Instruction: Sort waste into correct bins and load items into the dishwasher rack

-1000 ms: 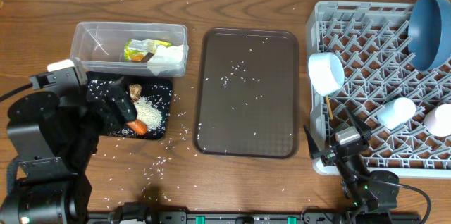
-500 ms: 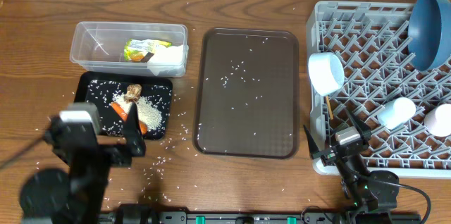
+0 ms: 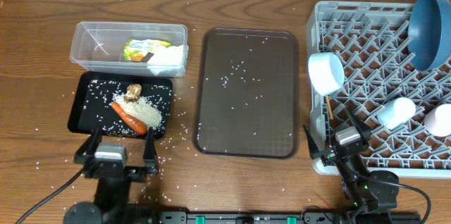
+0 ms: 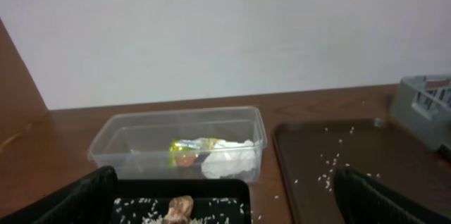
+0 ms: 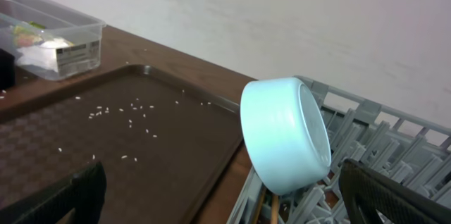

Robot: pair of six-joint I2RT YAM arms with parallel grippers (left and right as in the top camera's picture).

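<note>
The clear tub (image 3: 88, 44) holds the yellow-green wrapper (image 3: 143, 48) and white tissue (image 3: 168, 56). The black tray (image 3: 79, 108) holds the carrot (image 3: 129, 116), the brown lump (image 3: 133, 91) and a rice pile (image 3: 146, 112). The grey rack (image 3: 366, 76) holds the dark-blue plate (image 3: 430, 21), the white bowl (image 3: 326, 71) on edge, and two white cups (image 3: 396, 111) (image 3: 440, 120). My left gripper (image 3: 117, 155) is open and empty at the table's front edge, just in front of the black tray (image 4: 239, 190). My right gripper (image 3: 337, 139) is open and empty by the rack's front left corner, below the bowl (image 5: 285, 134).
The brown serving tray (image 3: 211, 136) lies in the middle with scattered rice grains on it. Loose rice also dots the table around the black tray. Wooden chopsticks (image 3: 328, 108) stand in the rack under the bowl.
My left arm has drawn back from over the black tray to the table's front edge, uncovering the carrot and rice. The right arm has not moved.
</note>
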